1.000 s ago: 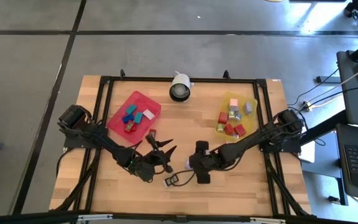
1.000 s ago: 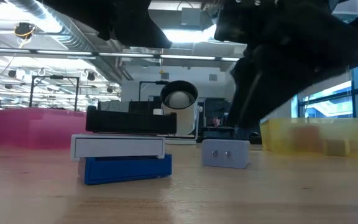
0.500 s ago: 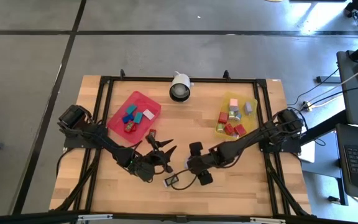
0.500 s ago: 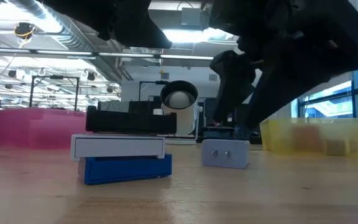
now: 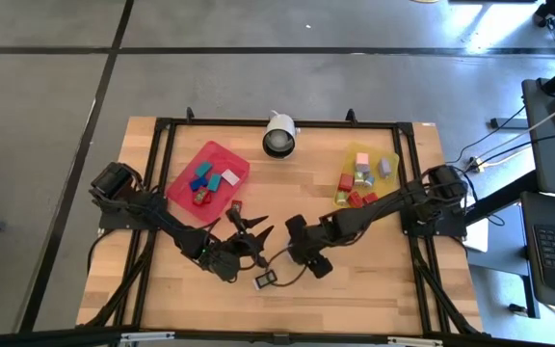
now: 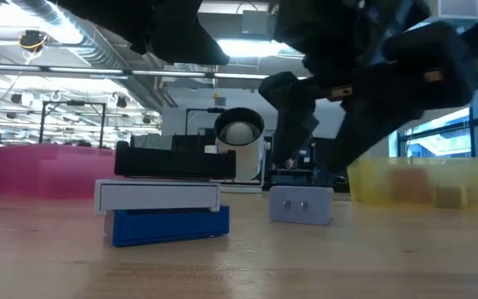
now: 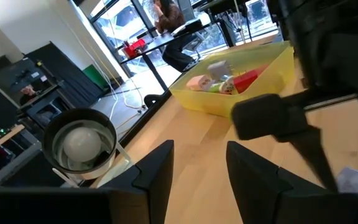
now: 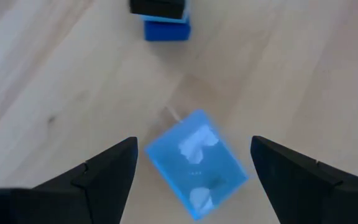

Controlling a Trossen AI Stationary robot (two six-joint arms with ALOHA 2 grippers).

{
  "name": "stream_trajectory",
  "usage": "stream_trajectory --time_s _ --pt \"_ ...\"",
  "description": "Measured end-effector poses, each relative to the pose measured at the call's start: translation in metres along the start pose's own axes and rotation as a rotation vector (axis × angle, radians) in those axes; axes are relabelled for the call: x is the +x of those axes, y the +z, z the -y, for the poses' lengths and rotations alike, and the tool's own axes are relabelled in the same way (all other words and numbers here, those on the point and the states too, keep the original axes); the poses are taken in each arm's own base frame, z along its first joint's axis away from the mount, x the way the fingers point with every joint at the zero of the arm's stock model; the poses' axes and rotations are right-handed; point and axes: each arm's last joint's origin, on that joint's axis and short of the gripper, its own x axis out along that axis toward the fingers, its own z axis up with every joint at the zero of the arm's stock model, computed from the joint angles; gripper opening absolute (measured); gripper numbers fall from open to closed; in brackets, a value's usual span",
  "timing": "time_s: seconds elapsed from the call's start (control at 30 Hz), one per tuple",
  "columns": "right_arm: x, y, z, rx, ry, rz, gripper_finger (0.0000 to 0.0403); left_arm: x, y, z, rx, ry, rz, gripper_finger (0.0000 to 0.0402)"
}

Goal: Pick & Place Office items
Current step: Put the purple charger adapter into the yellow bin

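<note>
Two risks we see: our right gripper, fingers spread, hangs over a skewed blue block on bare wood mid-table, so closing on its corners could twist it loose. Our left gripper, part-closed and empty, crowds nearby.

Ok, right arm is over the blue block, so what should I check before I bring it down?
1. Right gripper fingers open: ok, one stands on each side of the blue block.
2. Block centred between the fingers: ok, roughly.
3. Block square to the fingers: not ok, it lies turned at an angle.
4. Neighbours clear: ok, the blue-and-black stack lies apart from the block.
5. Left gripper out of the way: ok, empty and part-closed, close beside the right arm but apart from it.
6. Height above the table: a few centimetres.
</note>
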Motion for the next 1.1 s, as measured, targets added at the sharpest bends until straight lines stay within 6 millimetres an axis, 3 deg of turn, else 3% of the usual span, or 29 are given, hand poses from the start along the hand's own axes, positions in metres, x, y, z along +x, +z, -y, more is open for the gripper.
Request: stream_trajectory --time_s 0.2,0.43,0.77,1.1 --pt "0.006 -0.004 0.01 0.021 0.074 0.013 0.0315 0.003 -0.001 -0.001 0.01 0.007 -0.009 0.0145" --pt "0.026 -0.01 0.014 -0.089 0.073 -0.003 0.0315 0.005 -0.006 -0.002 0.045 0.01 -0.033 0.0145" --pt "0.039 -0.021 0.022 -0.01 0.1 -0.057 0.0314 0.009 -0.011 -0.004 0.054 0.022 -0.057 0.0145" --pt "0.038 -0.02 0.021 0.092 0.077 -0.066 0.0244 0.009 -0.012 -0.004 0.07 0.022 -0.062 0.0145"
